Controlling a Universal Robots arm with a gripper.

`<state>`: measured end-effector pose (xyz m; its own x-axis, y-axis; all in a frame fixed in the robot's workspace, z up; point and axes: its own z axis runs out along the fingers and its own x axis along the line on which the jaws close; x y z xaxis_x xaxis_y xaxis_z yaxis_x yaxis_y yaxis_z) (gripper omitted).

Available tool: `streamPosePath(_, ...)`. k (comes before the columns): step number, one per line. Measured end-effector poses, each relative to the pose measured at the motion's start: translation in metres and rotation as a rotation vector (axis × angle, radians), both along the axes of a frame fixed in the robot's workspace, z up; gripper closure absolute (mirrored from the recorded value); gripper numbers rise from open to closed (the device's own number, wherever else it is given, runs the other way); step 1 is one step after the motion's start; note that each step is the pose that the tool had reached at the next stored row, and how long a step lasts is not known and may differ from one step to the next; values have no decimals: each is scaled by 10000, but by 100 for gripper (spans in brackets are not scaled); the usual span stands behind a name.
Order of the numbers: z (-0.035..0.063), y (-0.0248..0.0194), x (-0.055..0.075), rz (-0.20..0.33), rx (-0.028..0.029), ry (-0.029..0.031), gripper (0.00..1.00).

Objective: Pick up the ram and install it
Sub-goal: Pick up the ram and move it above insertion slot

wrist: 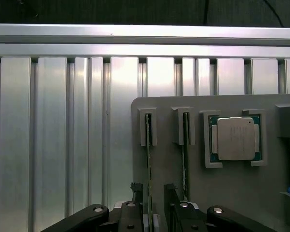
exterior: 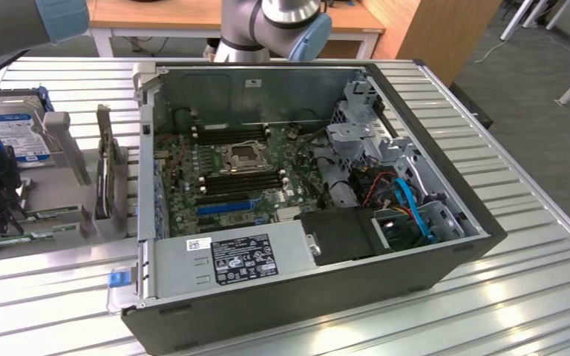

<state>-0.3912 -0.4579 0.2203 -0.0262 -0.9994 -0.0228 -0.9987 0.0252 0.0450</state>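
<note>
Ribbed aluminium slats make up the counter (exterior: 522, 297), and most of it is taken by a big computer case (exterior: 315, 308) lying on its side with the cover off. Inside I can see the green main board (exterior: 191, 159), the empty processor socket (exterior: 243, 156) with dark memory slots (exterior: 228, 133) on either side of it, and a grey power supply (exterior: 235, 256) with a black label along the near edge. The arm (exterior: 275, 26) rises behind the case and reaches over towards the exterior view's left, where a blue-and-silver hard drive (exterior: 18, 137) sits in a grey tray (wrist: 232, 188).

From the wrist view, that tray holds two green sticks standing on edge in narrow slots, side by side, with a square silver processor chip (wrist: 236, 138) in its own pocket just beside them. The hand (wrist: 153, 195) is only partly open and grasping nothing. Its two dark fingers (wrist: 170, 193) straddle the ram (wrist: 148, 159), which sits in its slot in the tray; there seems to be a sliver of space on each side, though I can't be sure at that angle. The second stick (wrist: 185, 154) stands just outside the fingers.
</note>
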Motion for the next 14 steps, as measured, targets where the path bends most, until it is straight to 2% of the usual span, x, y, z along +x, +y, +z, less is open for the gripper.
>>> streamPosePath(14, 0, 0, 74, -1, 0, 0, 69)
